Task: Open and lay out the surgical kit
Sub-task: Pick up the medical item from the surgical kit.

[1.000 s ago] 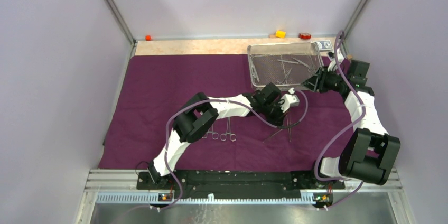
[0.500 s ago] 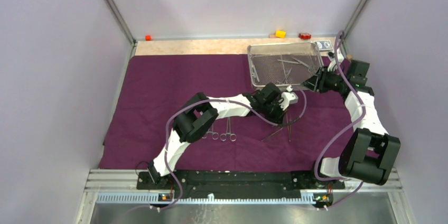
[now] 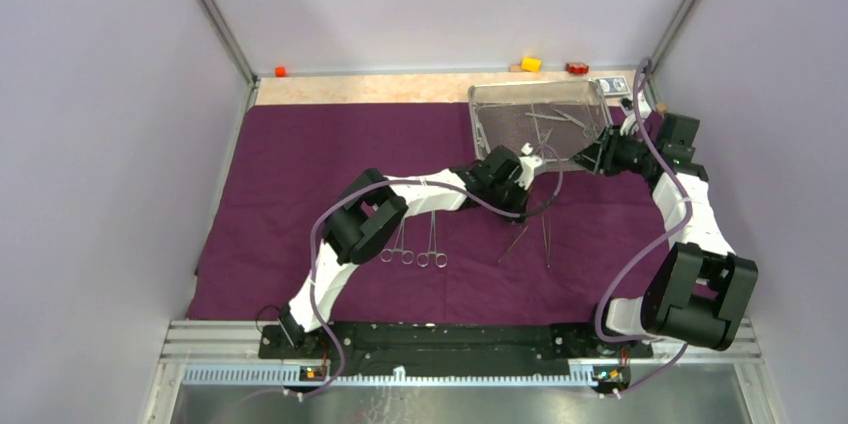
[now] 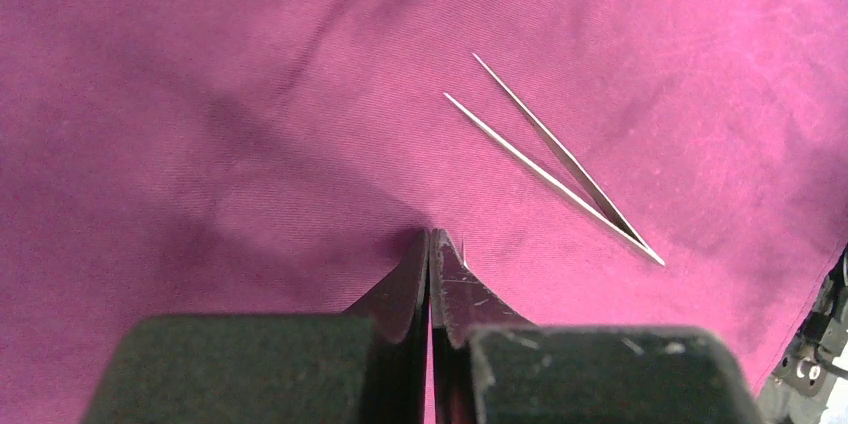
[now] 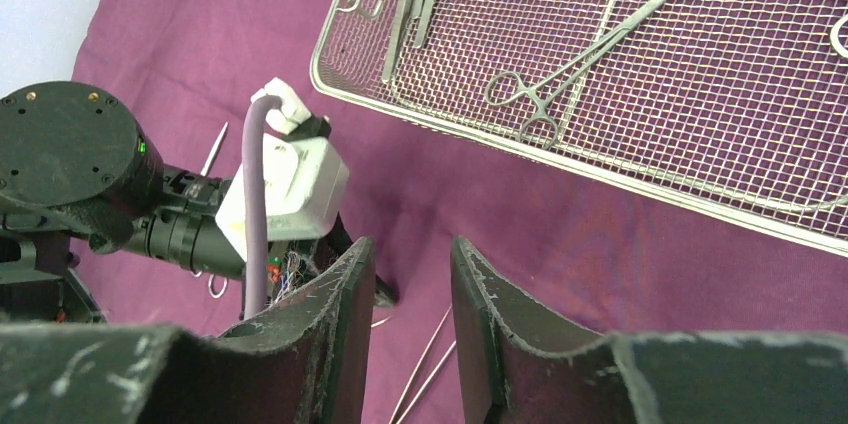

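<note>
Spread flat over most of the table [image 3: 380, 89]: the purple cloth wrap [image 3: 290, 164]. On its far right part, the wire-mesh tray [image 3: 473, 124], with ring-handled clamps [image 5: 610, 44] and other slim steel tools inside. Just near of the tray, the left gripper [image 4: 430, 244], clenched on a slim steel tool, tips low over the cloth, perhaps touching it. Beside it, tweezers [image 4: 540, 169] lying loose. To the right, the right gripper [image 5: 410, 249], part-open and empty. Nearer and left, a pair of clamps [image 3: 434, 244] on the cloth.

Tally: one purple cloth [image 3: 300, 174]; one mesh tray [image 3: 505, 124]; two ring-handled clamps [image 3: 433, 244] out on the cloth; three small blocks [image 3: 531, 64]; one card packet [image 3: 612, 85].
</note>
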Controlling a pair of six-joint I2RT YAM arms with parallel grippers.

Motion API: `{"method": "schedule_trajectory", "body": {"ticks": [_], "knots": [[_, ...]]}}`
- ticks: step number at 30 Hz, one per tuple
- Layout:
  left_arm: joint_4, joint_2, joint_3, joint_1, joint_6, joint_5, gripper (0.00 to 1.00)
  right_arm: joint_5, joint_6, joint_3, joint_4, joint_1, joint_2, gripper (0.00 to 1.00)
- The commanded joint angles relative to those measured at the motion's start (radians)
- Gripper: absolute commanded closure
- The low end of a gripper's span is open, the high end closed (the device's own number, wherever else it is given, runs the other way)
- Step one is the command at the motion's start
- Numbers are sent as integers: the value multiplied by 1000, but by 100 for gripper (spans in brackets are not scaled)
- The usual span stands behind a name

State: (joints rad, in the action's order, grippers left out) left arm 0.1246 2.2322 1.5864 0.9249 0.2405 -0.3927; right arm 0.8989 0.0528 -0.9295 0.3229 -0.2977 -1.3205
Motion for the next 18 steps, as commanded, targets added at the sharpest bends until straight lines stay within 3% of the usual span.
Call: {"method": "schedule_trajectory", "body": {"ticks": [1, 18], "knots": [[-16, -50, 26, -11, 89, 30, 100, 14, 19, -16, -18, -14, -8, 67], [51, -47, 19, -11, 351, 85, 100, 20, 18, -13, -19, -14, -15, 67]]}}
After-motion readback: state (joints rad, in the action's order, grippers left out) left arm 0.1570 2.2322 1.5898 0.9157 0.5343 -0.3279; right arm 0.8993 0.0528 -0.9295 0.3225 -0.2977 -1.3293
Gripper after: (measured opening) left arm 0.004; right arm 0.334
